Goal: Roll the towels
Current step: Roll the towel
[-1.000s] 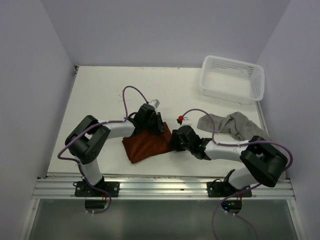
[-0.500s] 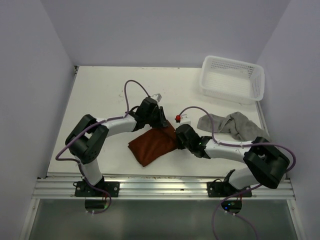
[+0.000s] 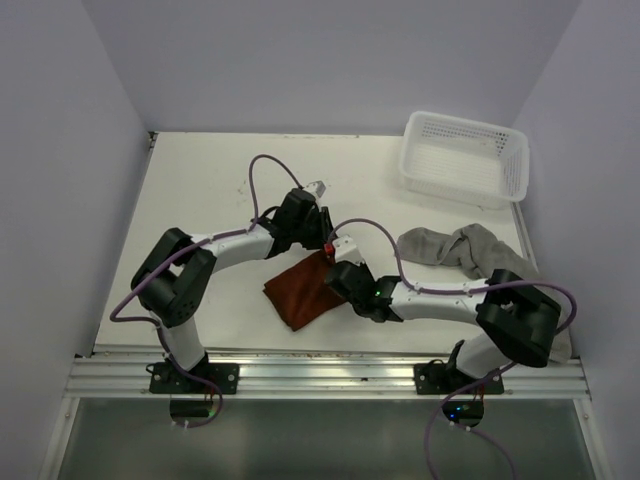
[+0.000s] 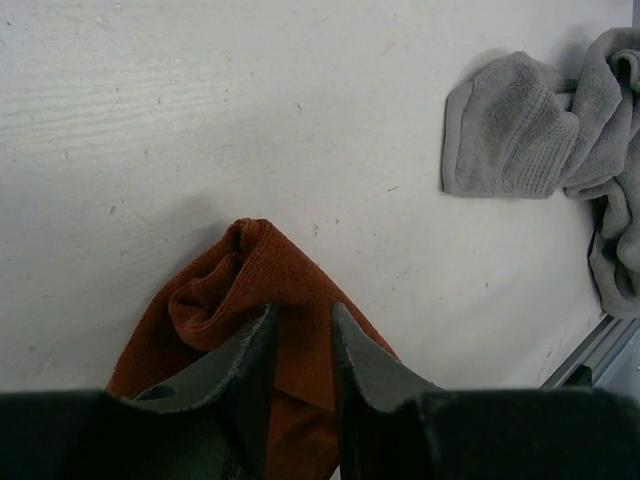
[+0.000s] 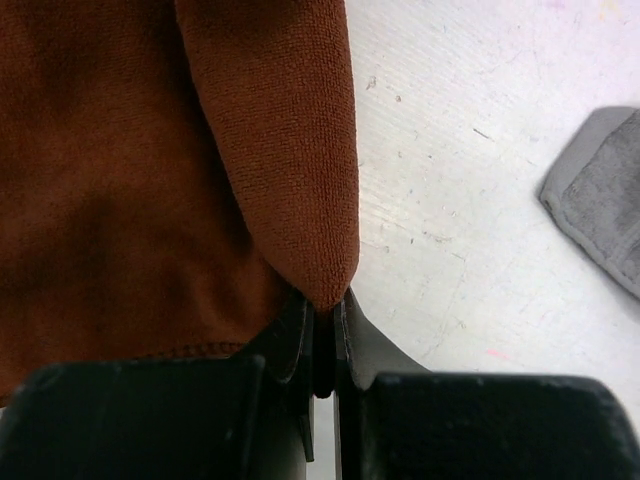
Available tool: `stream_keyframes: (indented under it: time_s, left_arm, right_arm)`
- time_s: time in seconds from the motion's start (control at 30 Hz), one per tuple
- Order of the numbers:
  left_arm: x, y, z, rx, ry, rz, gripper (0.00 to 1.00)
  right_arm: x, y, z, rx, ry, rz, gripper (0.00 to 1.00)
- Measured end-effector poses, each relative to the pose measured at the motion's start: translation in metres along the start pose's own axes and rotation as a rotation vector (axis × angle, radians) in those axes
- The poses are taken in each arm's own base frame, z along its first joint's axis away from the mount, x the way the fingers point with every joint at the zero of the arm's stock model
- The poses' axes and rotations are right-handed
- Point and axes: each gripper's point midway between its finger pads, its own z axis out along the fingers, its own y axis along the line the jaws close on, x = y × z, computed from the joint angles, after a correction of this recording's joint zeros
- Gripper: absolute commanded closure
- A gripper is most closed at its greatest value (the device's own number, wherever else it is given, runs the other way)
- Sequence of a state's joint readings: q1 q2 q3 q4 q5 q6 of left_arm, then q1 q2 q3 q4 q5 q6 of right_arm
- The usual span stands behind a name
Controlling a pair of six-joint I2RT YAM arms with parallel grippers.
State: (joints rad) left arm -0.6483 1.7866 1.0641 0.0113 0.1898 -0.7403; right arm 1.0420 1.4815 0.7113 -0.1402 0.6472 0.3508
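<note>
The rust-brown towel (image 3: 298, 295) lies partly folded between the two arms, near the table's front. My left gripper (image 3: 314, 243) is at its far corner. In the left wrist view the left gripper (image 4: 302, 312) is narrowly parted above a bunched fold of the rust-brown towel (image 4: 262, 268). My right gripper (image 3: 336, 276) is at the towel's right edge. In the right wrist view the right gripper (image 5: 328, 300) is shut, pinching a doubled-over edge of the rust-brown towel (image 5: 150, 150). The grey towel (image 3: 460, 250) lies crumpled to the right, untouched; the grey towel (image 4: 510, 130) also shows in the left wrist view.
A white mesh basket (image 3: 470, 122) stands at the back right corner. White walls close the table on three sides. A metal rail (image 3: 320, 375) runs along the near edge. Purple cables loop above both wrists.
The right gripper has shut on the rust-brown towel's edge and turned. The left gripper has drawn back a little. The towel has shifted right and become narrower.
</note>
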Motion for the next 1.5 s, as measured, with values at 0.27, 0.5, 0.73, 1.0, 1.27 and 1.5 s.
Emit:
stream_keyframes:
  time_s: [0.27,0.5,0.73,1.0,1.27,1.5]
  left_arm:
    - [0.001,-0.001,0.000,0.007,0.005,0.000,0.69]
    - [0.002,-0.003,-0.001,0.016,0.010,0.000,0.69]
    - [0.000,-0.010,-0.005,0.047,0.004,0.000,0.69]
    - [0.007,-0.011,-0.003,0.065,0.013,0.004,0.69]
    - [0.035,0.013,0.007,0.018,0.060,-0.004,0.69]
    - [0.039,0.019,0.009,0.020,0.040,-0.001,0.70]
  right_arm:
    - [0.008,0.009,0.002,0.099,0.016,-0.160,1.00]
    - [0.009,0.017,0.001,0.176,0.016,-0.270,1.00]
    - [0.011,0.019,0.003,0.215,0.023,-0.321,1.00]
    - [0.012,0.022,0.005,0.227,0.033,-0.342,1.00]
    - [0.011,0.024,0.005,0.223,0.035,-0.336,0.97]
    - [0.011,0.028,0.005,0.205,0.039,-0.307,0.80]
